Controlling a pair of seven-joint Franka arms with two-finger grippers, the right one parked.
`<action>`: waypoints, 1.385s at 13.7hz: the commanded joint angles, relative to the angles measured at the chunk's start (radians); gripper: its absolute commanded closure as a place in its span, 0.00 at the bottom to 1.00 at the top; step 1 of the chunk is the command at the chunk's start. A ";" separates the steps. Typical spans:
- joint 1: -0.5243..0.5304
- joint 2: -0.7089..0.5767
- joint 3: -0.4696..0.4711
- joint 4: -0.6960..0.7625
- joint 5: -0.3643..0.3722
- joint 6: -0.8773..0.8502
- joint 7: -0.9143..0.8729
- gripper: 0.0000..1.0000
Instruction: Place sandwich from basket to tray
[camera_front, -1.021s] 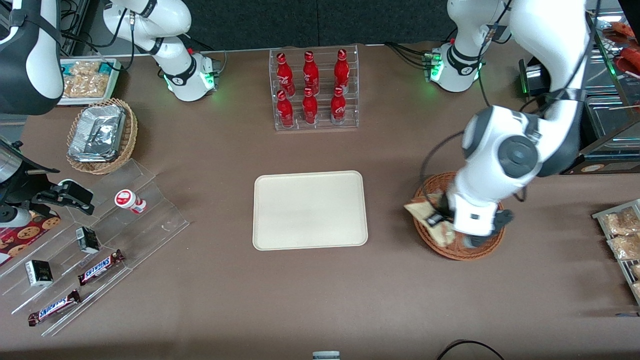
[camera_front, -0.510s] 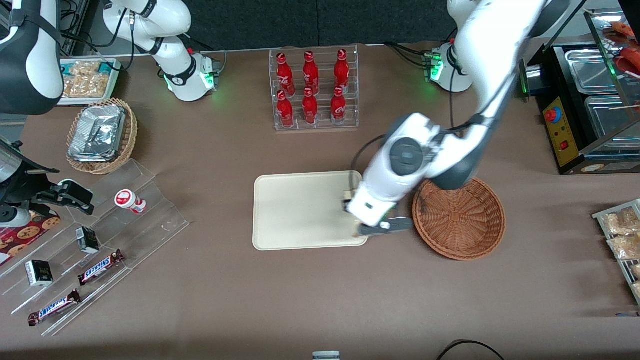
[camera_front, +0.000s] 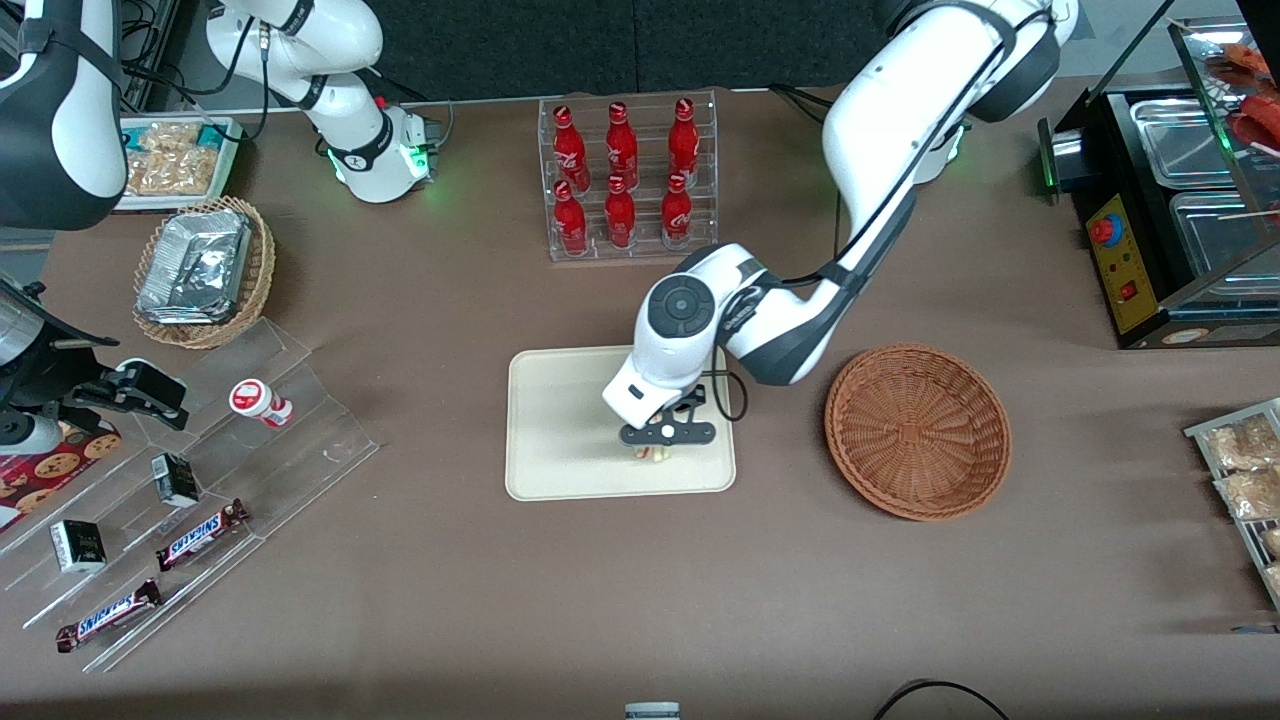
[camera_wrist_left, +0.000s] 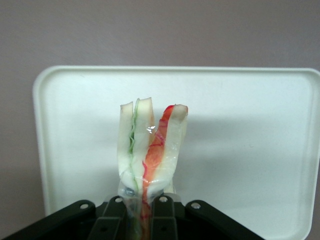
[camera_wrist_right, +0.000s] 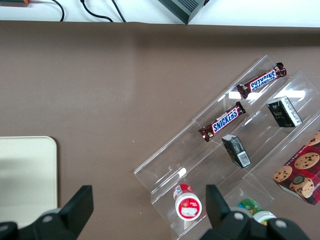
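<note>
My left gripper (camera_front: 657, 447) hangs over the cream-white tray (camera_front: 560, 420), above the part of it nearest the basket and the front camera. It is shut on the sandwich (camera_wrist_left: 150, 145), a wrapped wedge of white bread with green and red-orange layers, gripped at its narrow end between the fingers (camera_wrist_left: 164, 220). Only a small bit of the sandwich (camera_front: 655, 455) shows under the gripper in the front view. The tray (camera_wrist_left: 250, 130) lies below the sandwich. The reddish-brown wicker basket (camera_front: 917, 430) stands beside the tray toward the working arm's end and holds nothing.
A clear rack of red bottles (camera_front: 627, 180) stands farther from the front camera than the tray. Acrylic steps with Snickers bars (camera_front: 200, 535) and a tan foil-lined basket (camera_front: 203, 270) lie toward the parked arm's end. Snack packets (camera_front: 1245, 470) lie at the working arm's end.
My gripper carried the sandwich out of the basket and over the tray, moving toward the parked arm's end. The basket now holds nothing.
</note>
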 joint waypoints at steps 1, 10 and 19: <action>-0.036 0.060 0.023 0.045 0.026 0.048 -0.031 0.93; -0.055 0.051 0.055 0.051 0.047 0.081 -0.077 0.00; 0.270 -0.398 0.047 -0.164 -0.172 -0.249 0.237 0.01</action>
